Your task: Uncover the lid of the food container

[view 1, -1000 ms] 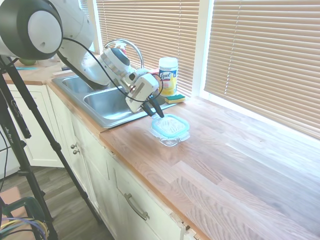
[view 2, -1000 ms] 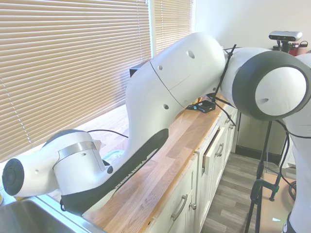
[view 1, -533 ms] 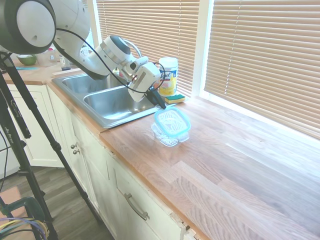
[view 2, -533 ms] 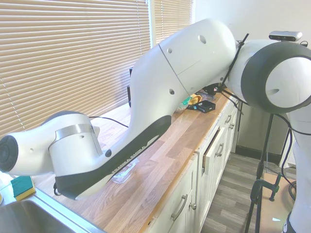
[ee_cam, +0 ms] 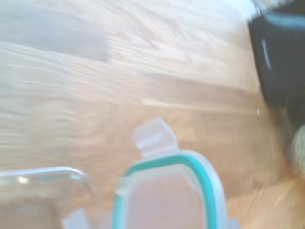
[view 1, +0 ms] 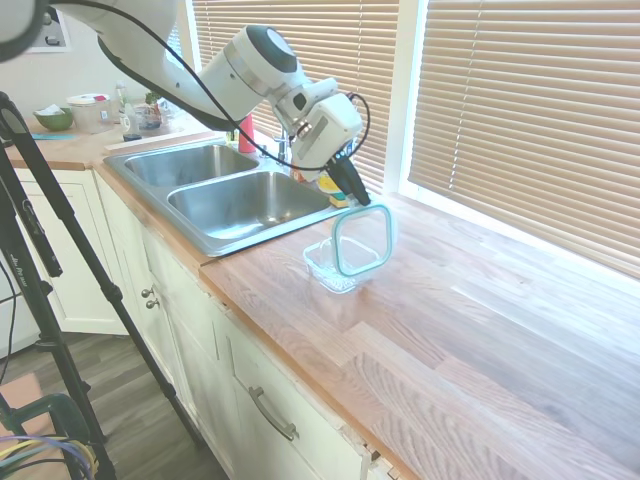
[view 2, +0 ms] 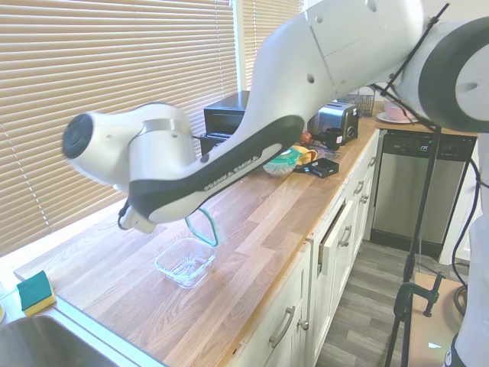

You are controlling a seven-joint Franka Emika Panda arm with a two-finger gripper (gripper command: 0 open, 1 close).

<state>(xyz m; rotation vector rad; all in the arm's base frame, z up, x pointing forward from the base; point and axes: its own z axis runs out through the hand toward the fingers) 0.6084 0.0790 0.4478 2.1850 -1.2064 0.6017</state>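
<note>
The dish [view 1: 335, 268] sits on the wooden counter [view 1: 480, 330], about midway between the front edge and the window and just beside the corner of the sink [view 1: 225, 205]. It is clear and looks like glass or hard plastic. It is open on top now. It may break or chip if it gets knocked, and it looks light enough to slide on the smooth wood.

The lid [view 1: 362, 239] is up in the air, just above the far side of the dish, standing almost on its edge. It is thin and flat with a teal rim and a clear middle. It looks light and a bit bendy. The rim is the best place to hold it, since the clear middle is smooth and slippery.

The gripper [view 1: 358, 194] is pinching the lid at its top edge. The hold is on a small bit of rim, so I think the lid could swing or slip.

Farther back, by the window, there is a sponge [view 2: 34, 292] near the far corner of the sink.

Counting: one dish, one lid, one gripper, one sponge, one sink with two bowls.
</note>
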